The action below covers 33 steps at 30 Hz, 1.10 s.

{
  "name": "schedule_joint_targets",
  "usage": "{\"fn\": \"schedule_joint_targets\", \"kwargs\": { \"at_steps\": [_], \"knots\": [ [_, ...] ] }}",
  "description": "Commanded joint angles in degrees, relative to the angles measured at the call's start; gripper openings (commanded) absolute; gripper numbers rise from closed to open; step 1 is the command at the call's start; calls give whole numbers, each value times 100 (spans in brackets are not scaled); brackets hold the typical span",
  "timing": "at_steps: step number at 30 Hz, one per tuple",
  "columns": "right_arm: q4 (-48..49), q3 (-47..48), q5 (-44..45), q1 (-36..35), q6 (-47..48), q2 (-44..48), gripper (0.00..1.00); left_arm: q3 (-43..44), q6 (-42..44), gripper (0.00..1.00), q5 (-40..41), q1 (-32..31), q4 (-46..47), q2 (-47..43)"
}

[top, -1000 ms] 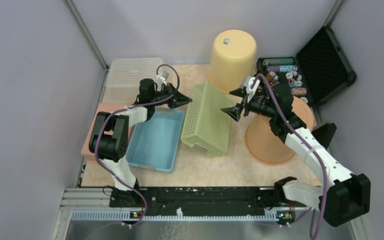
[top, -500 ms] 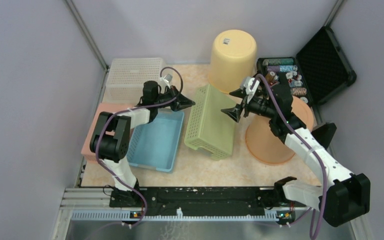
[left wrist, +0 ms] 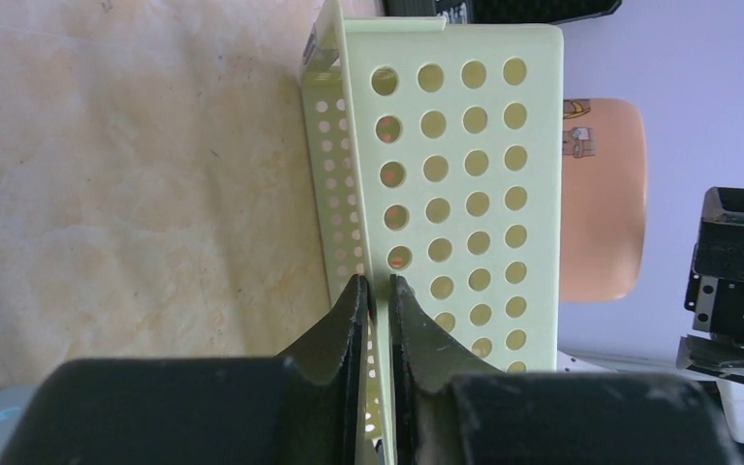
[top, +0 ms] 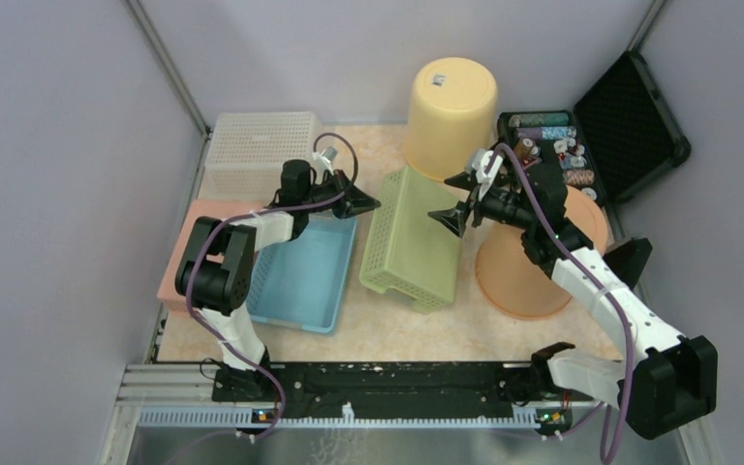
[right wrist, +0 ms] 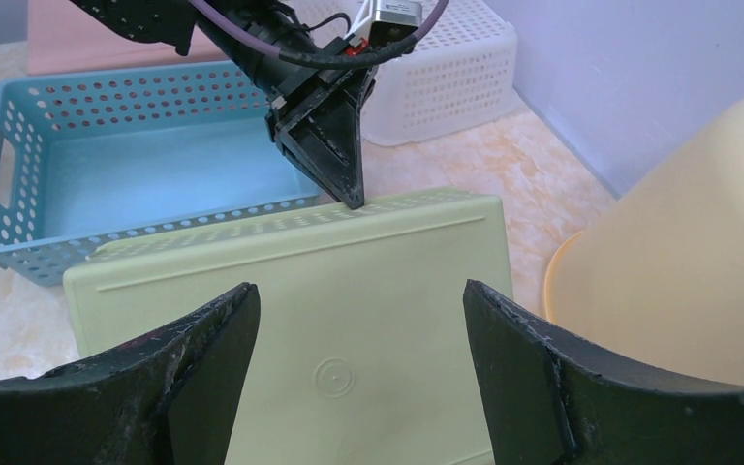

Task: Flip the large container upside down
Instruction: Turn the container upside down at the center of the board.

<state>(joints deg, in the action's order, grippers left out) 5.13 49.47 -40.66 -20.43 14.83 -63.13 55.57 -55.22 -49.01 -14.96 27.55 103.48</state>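
Green basket (top: 412,242) is tipped on its side between the two arms, so that its smooth base faces up and to the right; the right wrist view shows that base (right wrist: 349,339) with a small round mould mark in it. Its perforated side walls run down toward the table, and a handle cut-out shows in the near end. The rim does not sit flat all round.

Just to its left, closer to the arm bases, stands a blue basket (top: 300,276), open side up, and past that a pink tray (top: 176,262) at the table's left edge. On the right, a round orange tub (top: 533,271) sits under the right arm.

The left gripper (top: 366,202) reaches over the blue basket to the green basket's long left side. Its jaws are nearly closed, pinching the thin perforated wall (left wrist: 455,194) between them, as the left wrist view shows (left wrist: 376,286).

The right gripper (top: 450,199) hangs over the far right edge of the green basket with its jaws spread wide; they appear to touch nothing.

Farther back stand a white basket (top: 252,145) in the left corner, an upturned yellow bucket (top: 450,102) just behind the green basket, and an open black case (top: 630,107) of patterned rolls and spools at the far right.
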Motion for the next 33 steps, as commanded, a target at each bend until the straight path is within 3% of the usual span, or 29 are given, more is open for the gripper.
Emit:
{"fn": "schedule_joint_targets", "kwargs": {
  "at_steps": [1,15,33],
  "knots": [
    [279,10,-111,36,38,53,77,-89,296,15,145,-42,-48,-223],
    [287,0,-111,30,48,44,77,-106,345,15,212,-116,-92,-206],
    [287,1,-118,30,55,37,77,111,874,14,651,-204,-850,-241]
  ]
}}
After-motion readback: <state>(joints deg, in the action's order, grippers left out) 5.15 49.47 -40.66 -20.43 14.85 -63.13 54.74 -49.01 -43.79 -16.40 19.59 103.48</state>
